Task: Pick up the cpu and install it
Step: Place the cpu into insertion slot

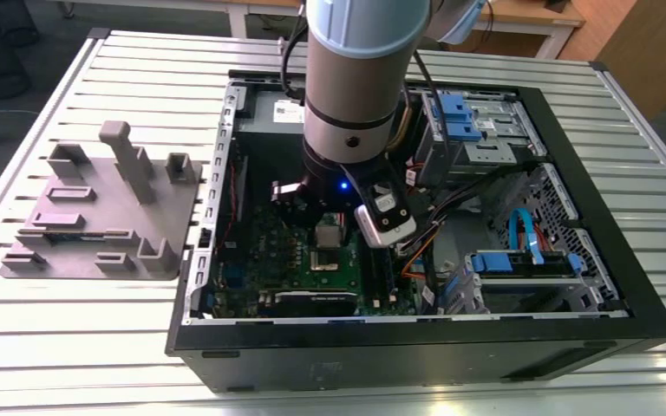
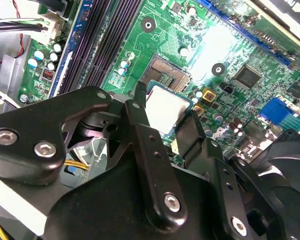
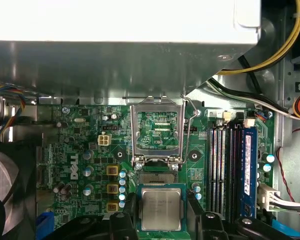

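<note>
End effector [image 3: 161, 220] holding the cpu [image 3: 161, 207]
It squeezes the cpu on two sides, maybe just over the open socket [image 2: 167, 72].

The arm [image 1: 356, 78] is pointing downward, and its gripper [image 2: 166, 111] is clamping the cpu [image 3: 161, 209] between both fingers [image 2: 191, 136] (black ones).

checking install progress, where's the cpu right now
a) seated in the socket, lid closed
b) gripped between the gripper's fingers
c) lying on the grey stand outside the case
b: the cpu sits clamped in the gripper over the motherboard, beside the open, bare socket.
</note>
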Controlling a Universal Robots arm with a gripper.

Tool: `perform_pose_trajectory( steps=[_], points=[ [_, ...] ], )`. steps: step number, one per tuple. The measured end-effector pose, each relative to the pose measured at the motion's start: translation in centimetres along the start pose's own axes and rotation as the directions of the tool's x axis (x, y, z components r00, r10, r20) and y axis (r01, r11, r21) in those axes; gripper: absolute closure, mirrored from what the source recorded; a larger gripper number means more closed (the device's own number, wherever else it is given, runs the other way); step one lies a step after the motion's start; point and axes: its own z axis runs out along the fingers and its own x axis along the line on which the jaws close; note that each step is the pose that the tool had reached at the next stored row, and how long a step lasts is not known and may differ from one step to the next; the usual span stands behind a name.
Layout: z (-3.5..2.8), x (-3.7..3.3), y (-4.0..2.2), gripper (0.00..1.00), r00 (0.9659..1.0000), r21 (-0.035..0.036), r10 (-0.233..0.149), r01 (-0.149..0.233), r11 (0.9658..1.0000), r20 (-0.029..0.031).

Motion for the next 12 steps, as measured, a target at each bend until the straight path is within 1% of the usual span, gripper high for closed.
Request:
perform_pose_trajectory(
  steps=[6, 12],
  points=[
    [0.08, 0.00, 0.01, 0.53, 1.0000, -0.0003, 0.000, 0.000, 1.0000, 0.0002],
    [0.88, -0.01, -0.06, 0.53, 1.0000, 0.0000, 0.000, 0.000, 1.0000, 0.0001]
  ],
)
